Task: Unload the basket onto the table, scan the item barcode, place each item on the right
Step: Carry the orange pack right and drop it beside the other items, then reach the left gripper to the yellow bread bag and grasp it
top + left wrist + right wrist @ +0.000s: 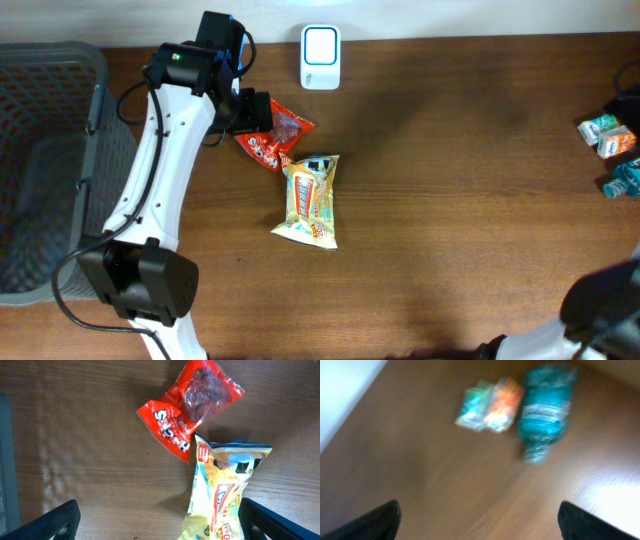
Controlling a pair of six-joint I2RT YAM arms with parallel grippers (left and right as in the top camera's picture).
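Jaws on my left gripper (160, 515) stand wide apart and hold nothing. Ahead of them the red packet (187, 407) lies flat on the table (75, 435), touching the yellow packet (225, 495), which reaches back between the two fingers. My right gripper (480, 520) is also spread wide and empty; a teal bottle (542, 407) lies ahead of it, blurred.

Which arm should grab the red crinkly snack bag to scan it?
Left: the left tool, open, hovers right by the red crinkly plastic snack bag, while the right tool is far off beside the teal plastic packet.
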